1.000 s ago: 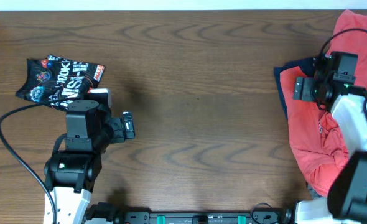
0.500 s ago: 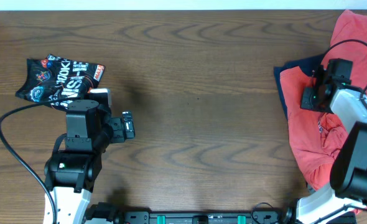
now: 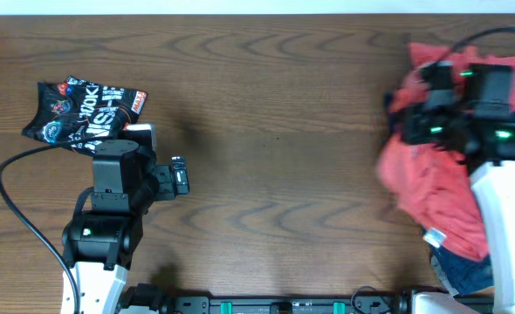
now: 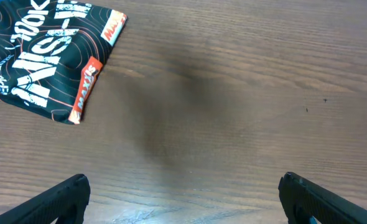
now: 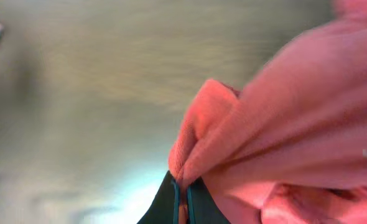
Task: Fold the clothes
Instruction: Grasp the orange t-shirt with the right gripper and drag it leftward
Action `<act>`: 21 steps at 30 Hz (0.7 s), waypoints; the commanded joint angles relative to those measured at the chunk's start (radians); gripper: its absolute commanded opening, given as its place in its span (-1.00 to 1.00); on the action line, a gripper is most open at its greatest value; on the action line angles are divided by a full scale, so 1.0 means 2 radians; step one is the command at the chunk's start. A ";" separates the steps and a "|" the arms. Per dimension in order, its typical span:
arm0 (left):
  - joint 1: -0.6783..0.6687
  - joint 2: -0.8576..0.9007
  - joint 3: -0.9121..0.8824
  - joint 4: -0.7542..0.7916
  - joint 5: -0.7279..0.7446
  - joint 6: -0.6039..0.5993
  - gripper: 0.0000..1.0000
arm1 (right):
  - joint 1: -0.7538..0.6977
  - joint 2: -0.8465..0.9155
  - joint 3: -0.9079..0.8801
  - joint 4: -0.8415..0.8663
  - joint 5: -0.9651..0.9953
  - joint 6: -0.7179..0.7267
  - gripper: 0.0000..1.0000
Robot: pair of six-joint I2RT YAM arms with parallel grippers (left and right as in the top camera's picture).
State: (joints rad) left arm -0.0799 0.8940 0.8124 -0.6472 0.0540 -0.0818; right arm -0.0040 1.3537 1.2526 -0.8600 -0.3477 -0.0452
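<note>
The clothes: a coral-red T-shirt (image 3: 432, 187) hangs bunched at the right of the table. My right gripper (image 3: 416, 115) is shut on a fold of its cloth. In the right wrist view the jaws (image 5: 182, 206) pinch a rolled red edge (image 5: 264, 130) above the table. A dark navy garment (image 3: 467, 266) shows under the shirt at the bottom right. A small black printed garment (image 3: 83, 109) lies flat at the far left, also at the top left of the left wrist view (image 4: 40, 53). My left gripper (image 3: 161, 157) stands open and empty over bare wood (image 4: 183, 199), just right of it.
The brown wooden table (image 3: 275, 148) runs between the two arms. A black cable (image 3: 17, 209) loops beside the left arm. The right arm's white link (image 3: 502, 209) lies over the red shirt.
My right gripper has shut on the red shirt and pulled it up and to the left, baring the navy garment at the bottom right. The left arm has not moved.
</note>
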 commanded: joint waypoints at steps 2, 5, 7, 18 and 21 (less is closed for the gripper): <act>0.002 0.000 0.010 0.000 0.006 -0.005 0.96 | 0.102 0.023 -0.007 0.012 -0.045 0.004 -0.97; 0.002 0.000 0.010 0.000 0.006 -0.005 0.96 | 0.177 0.037 -0.007 0.086 -0.044 0.025 -0.97; 0.002 0.000 0.010 0.000 0.005 -0.005 0.96 | 0.218 0.050 -0.007 0.153 -0.040 0.048 -0.96; 0.002 0.000 0.010 0.000 0.022 -0.005 0.96 | 0.272 0.081 -0.006 0.159 0.239 0.164 0.98; 0.002 0.000 0.009 0.000 0.086 -0.005 0.96 | 0.240 0.072 -0.006 0.094 0.295 0.187 0.99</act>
State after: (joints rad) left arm -0.0799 0.8948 0.8131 -0.6472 0.1089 -0.0818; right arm 0.5297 1.5135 1.2312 -0.6243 0.0143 0.2192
